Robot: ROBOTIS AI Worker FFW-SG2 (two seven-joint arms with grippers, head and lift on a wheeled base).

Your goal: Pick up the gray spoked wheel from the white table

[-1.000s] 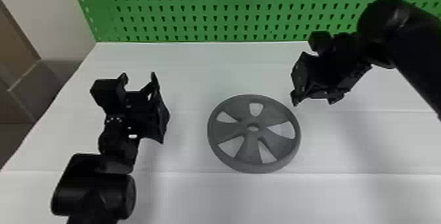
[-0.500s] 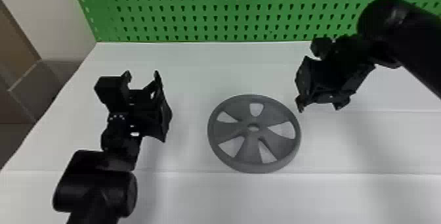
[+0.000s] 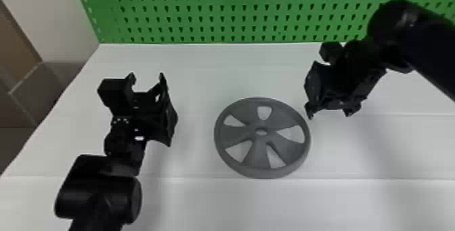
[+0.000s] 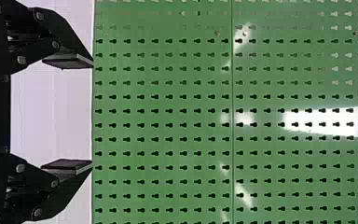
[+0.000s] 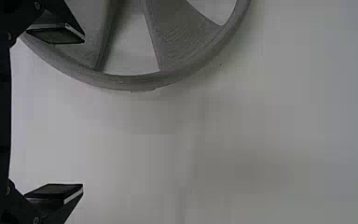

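White bench (image 3: 189, 206) before you carries the gray wheel (image 3: 233, 133), flat near your right fingers (image 3: 309, 110); these are spread wide and your left fingers (image 3: 163, 88) part open, both empty. Green pegboard (image 3: 237, 1) stands behind, beside a pale wall (image 3: 61, 13).

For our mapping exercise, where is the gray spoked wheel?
In the head view, the gray spoked wheel lies on the white table, left of the black right gripper.

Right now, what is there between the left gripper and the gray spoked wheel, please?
Between the left gripper and the gray spoked wheel there is a bare stretch of the white table. The head view shows this.
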